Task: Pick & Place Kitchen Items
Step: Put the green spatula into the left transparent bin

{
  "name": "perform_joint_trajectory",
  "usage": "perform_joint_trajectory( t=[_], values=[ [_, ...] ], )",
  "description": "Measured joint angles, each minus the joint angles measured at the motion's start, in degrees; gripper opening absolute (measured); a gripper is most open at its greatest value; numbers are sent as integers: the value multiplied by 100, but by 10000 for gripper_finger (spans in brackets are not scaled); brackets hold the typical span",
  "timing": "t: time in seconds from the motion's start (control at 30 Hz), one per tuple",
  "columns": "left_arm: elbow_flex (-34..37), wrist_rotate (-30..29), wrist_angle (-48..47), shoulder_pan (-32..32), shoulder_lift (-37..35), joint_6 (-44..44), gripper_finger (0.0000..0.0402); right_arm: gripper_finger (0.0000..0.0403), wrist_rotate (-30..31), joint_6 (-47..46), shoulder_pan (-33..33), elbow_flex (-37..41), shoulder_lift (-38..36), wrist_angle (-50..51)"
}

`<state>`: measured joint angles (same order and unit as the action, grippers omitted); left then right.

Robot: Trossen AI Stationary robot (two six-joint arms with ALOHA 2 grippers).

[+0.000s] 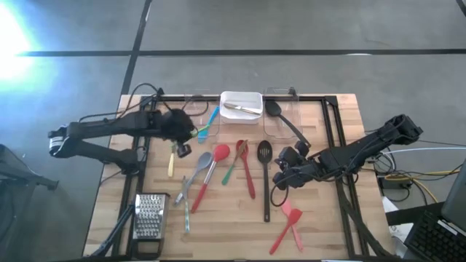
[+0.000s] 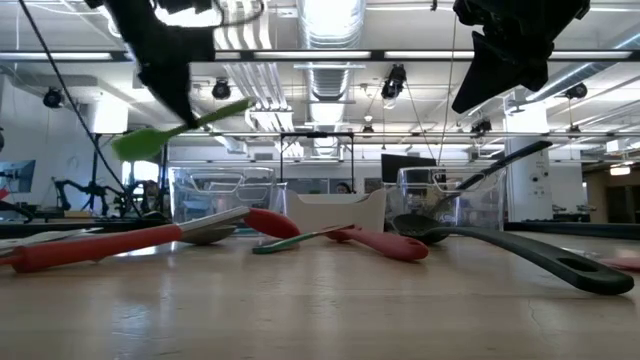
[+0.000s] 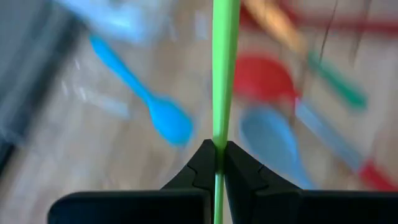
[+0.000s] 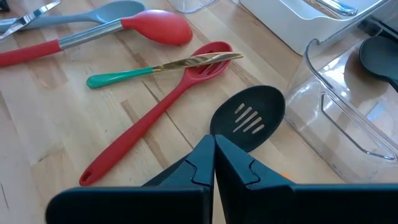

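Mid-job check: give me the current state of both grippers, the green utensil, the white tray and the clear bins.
left gripper: shut on the green utensil, raised above the table.
green utensil: held, lifted off the table.
right gripper: shut, empty, above the black slotted spoon.
white tray: holds metal cutlery.
right clear bin: a black spoon leans in it.
left clear bin: contents unclear.

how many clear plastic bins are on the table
2. One clear bin sits left of the white tray; the other clear bin sits right of it, holding a black spoon.
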<state>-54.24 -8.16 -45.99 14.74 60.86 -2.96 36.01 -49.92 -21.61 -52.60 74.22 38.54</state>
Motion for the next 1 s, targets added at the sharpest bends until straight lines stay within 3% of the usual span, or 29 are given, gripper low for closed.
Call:
perform_joint_trajectory(
  t=[0.23,0.43,0.6,0.77,1.0],
  values=[
    [2,-319,1737,337,189,285,17,8,2,6,0,0,0,-6],
    [4,-385,2584,946,502,205,17,8,4,102,0,0,0,7],
    [5,-253,2865,1578,778,-29,17,8,8,212,0,0,0,10],
    [7,463,2853,2201,1144,-286,17,8,13,317,0,0,0,9],
    [9,798,2856,2473,1808,-309,17,8,81,370,22,0,0,7]
  ],
)
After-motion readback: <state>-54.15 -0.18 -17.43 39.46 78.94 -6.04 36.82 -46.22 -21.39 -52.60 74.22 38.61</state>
